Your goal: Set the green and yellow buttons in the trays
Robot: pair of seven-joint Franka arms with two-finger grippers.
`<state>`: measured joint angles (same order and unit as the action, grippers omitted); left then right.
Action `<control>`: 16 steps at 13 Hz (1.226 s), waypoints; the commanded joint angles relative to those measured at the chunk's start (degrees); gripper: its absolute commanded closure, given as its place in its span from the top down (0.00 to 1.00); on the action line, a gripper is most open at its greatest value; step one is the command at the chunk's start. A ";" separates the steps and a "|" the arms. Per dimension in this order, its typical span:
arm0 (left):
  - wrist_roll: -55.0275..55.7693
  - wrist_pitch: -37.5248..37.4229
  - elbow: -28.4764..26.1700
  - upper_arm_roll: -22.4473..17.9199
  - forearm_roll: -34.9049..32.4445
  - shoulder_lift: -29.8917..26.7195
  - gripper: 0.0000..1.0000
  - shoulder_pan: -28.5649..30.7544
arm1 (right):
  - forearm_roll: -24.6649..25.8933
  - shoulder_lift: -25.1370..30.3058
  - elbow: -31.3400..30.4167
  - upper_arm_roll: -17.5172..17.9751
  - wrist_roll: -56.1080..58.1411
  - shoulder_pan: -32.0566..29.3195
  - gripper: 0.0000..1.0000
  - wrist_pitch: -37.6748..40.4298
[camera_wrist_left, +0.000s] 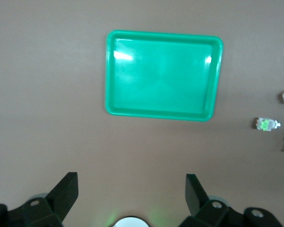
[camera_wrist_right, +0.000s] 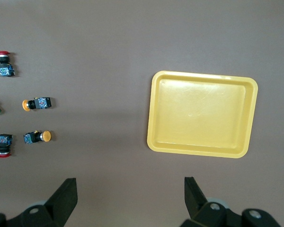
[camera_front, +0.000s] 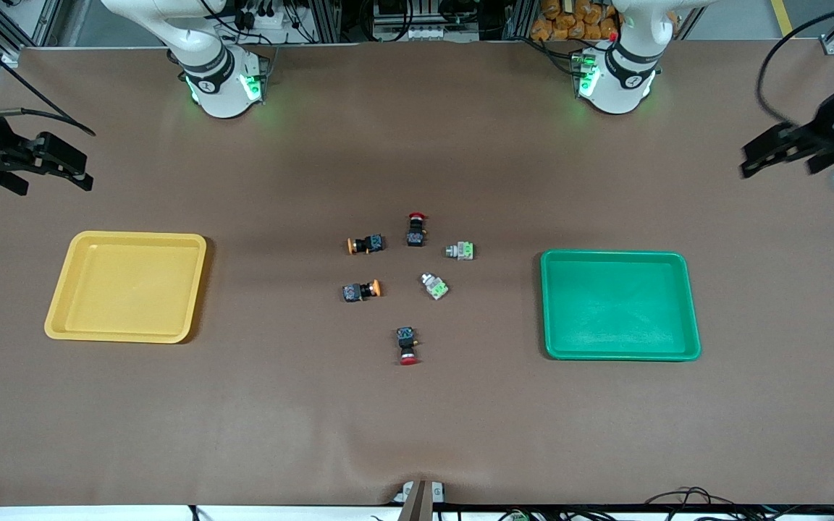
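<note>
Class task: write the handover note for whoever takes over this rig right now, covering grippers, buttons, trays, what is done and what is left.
Left gripper: open, holding nothing, raised at the left arm's end of the table.
Right gripper: open, holding nothing, raised at the right arm's end.
Yellow tray and green tray: nothing in them.
Two yellow buttons and two green buttons lie mid-table between the trays, with two red-capped switches.
Done: nothing.
Left: all four buttons.

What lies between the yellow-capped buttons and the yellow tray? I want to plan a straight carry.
Nothing visible does. Both yellow buttons lie on the side of the cluster toward the yellow tray, with only bare table between. The red-capped switches sit off that path. Both open grippers, left and right, are at the table's ends, the left one already moving.
</note>
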<state>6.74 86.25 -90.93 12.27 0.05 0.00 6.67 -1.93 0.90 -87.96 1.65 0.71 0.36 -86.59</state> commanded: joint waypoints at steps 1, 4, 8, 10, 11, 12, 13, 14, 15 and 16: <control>3.52 2.06 2.43 4.32 -0.05 6.57 1.00 -0.52 | -1.06 -0.29 0.86 0.82 0.60 -1.51 1.00 0.72; 11.95 7.24 -0.46 9.25 -0.05 10.97 1.00 -0.69 | -1.06 -0.29 0.86 0.82 0.60 -1.51 1.00 0.72; 28.72 13.94 -3.47 9.97 -0.84 14.40 1.00 -7.80 | -1.06 -1.43 0.95 0.82 0.43 -1.51 1.00 0.72; 32.79 15.87 -3.55 9.97 -0.93 16.42 1.00 -9.48 | -1.06 -1.61 0.95 0.82 0.43 -1.51 1.00 0.72; 34.46 16.92 -3.55 9.97 -0.93 17.56 1.00 -10.01 | -1.06 -1.96 0.95 0.82 0.43 -1.51 1.00 0.81; 36.74 17.98 -3.64 9.97 -0.93 18.79 1.00 -10.53 | -1.06 -2.05 0.95 0.82 0.52 -1.51 1.00 0.99; 39.29 19.20 -3.64 9.97 -0.93 20.20 1.00 -11.49 | -1.06 -2.13 0.95 0.82 0.52 -1.59 1.00 0.99; 41.92 20.61 -3.56 9.97 -0.93 21.26 1.00 -12.11 | -1.06 -2.05 0.95 0.82 0.52 -1.51 1.00 1.07; 44.99 22.28 -3.55 9.97 -0.93 22.40 1.00 -12.82 | -1.06 -2.13 0.86 0.82 0.52 -1.51 1.00 1.08; 48.16 24.03 -3.55 9.97 -0.93 23.71 1.00 -13.69 | -1.06 -2.05 0.95 0.82 0.52 -1.51 1.00 1.08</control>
<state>49.28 107.59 -94.90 22.24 -0.04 21.58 -5.33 -1.99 -0.83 -87.98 1.62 0.71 0.32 -86.35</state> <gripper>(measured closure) 0.000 0.000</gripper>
